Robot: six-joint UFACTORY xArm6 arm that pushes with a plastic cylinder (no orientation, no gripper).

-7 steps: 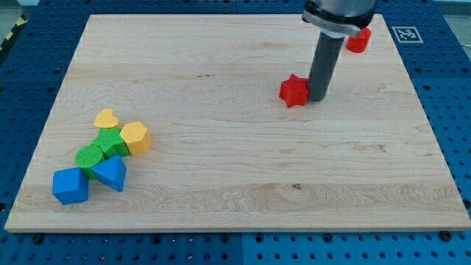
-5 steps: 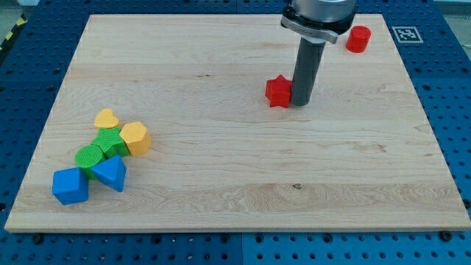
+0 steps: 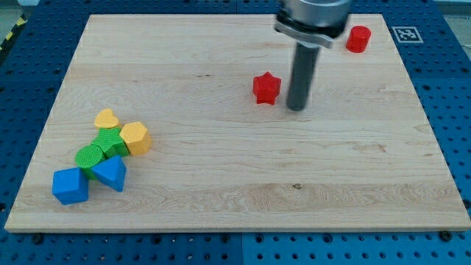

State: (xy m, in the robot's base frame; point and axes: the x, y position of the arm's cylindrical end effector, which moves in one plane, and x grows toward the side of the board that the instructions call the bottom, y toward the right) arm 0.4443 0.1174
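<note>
The red star block has shifted toward the board's left edge and now lies upper centre. My tip has separated from it, standing just right, touching nothing. A red cylinder remains at the top-right corner.

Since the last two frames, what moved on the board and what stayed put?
The red star block slid toward the view's left, pushed by my tip, which also moved left. Now a gap shows between them; the tip stands just right of the star. The red cylinder and the yellow, green and blue cluster stayed put.
</note>
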